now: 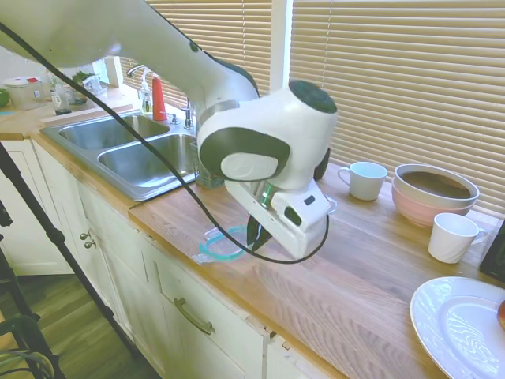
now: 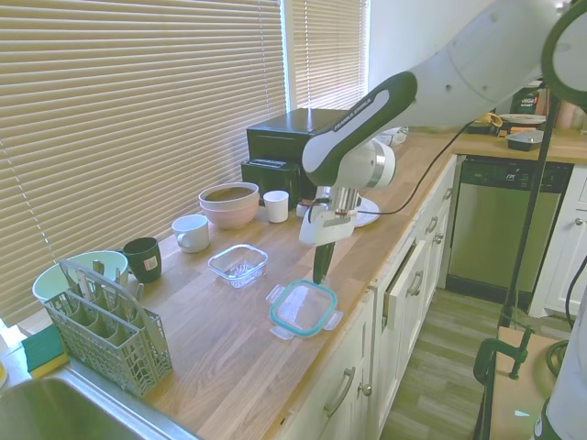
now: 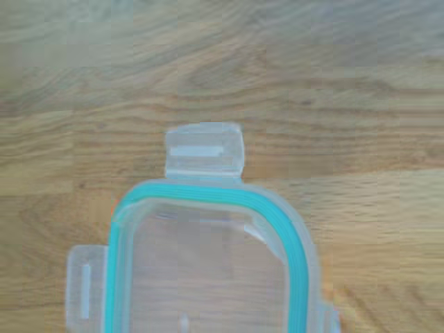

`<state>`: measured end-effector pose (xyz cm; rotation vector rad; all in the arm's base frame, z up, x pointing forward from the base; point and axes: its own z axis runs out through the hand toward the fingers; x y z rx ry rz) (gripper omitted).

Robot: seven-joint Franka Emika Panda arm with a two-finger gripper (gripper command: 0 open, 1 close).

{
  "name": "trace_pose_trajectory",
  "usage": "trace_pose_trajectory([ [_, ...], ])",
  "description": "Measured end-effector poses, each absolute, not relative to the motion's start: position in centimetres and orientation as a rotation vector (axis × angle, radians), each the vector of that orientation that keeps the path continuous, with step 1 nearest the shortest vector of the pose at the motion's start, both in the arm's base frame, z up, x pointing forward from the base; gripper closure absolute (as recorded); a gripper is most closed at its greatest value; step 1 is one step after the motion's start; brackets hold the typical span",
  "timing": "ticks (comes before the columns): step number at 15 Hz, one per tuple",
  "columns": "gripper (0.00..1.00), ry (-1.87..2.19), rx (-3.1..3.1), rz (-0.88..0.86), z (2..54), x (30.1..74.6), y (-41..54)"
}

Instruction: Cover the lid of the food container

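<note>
Lid tilted, lifted off worktop near front edge, pinched at one side by our hand. Food container sits further back. We should carry level, centre over tub, lower squarely.

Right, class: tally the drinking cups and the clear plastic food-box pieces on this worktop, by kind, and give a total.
Cups and mugs: 3 (white mug, white cup, dark mug)
Clear plastic pieces: 2 (lid, food container)
Total: 5
</note>
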<state>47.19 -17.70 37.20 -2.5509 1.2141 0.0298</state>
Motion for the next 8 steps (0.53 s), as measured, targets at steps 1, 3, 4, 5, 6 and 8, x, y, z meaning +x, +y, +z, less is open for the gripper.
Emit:
trace_pose_trajectory([
  [1, 1.00, 1.224, -2.554, 0.013, 38.6, 46.7, -17.5],
  [3, 1.00, 1.231, -2.566, -0.019, 40.6, 45.9, -17.3],
  [4, 1.00, 1.236, -2.575, -0.031, 41.6, 45.5, -17.1],
  [5, 1.00, 1.241, -2.583, -0.045, 42.6, 45.2, -16.8],
  [6, 1.00, 1.240, -2.588, -0.055, 43.4, 44.9, -16.5],
  [8, 1.00, 1.245, -2.593, -0.066, 44.8, 44.4, -16.0],
])
